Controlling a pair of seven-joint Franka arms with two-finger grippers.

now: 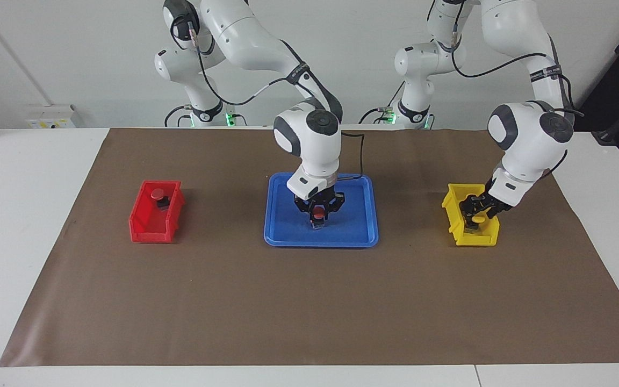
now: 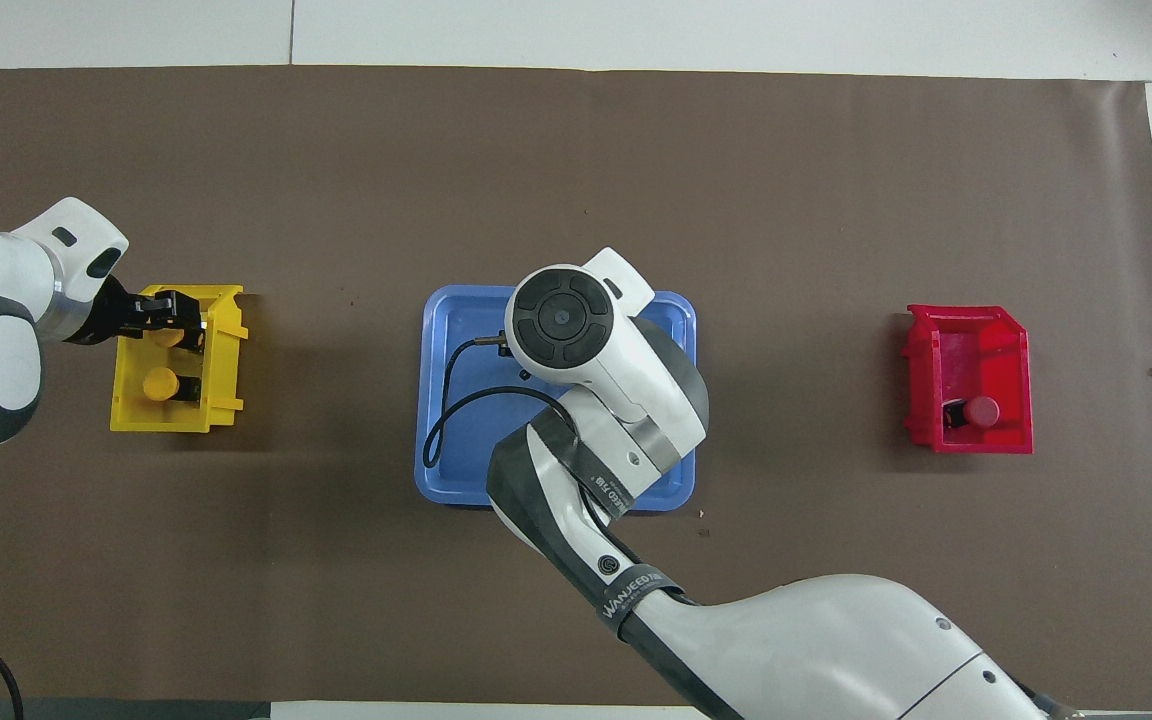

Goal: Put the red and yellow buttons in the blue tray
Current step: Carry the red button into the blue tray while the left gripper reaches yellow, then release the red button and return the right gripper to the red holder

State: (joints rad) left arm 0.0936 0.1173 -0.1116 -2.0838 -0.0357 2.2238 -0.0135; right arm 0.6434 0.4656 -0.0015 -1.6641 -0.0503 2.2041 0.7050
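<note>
We judge each button a light, rigid unit: smooth round cap, square black base; take the base's flat sides. The right claw (image 1: 318, 214) sits low in the blue tray (image 1: 282, 215), straddling a red button (image 1: 318, 213); its grip state we cannot tell. The left claw (image 1: 474, 217) is inside the yellow bin (image 1: 452, 207) around a yellow button (image 1: 477, 219); grip unclear. One red button (image 1: 158, 195) remains in the red bin (image 1: 140, 215).

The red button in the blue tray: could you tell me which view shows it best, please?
The facing view: the red button stands on the blue tray between the right gripper's fingers. In the overhead view the right arm's wrist hides it completely.
</note>
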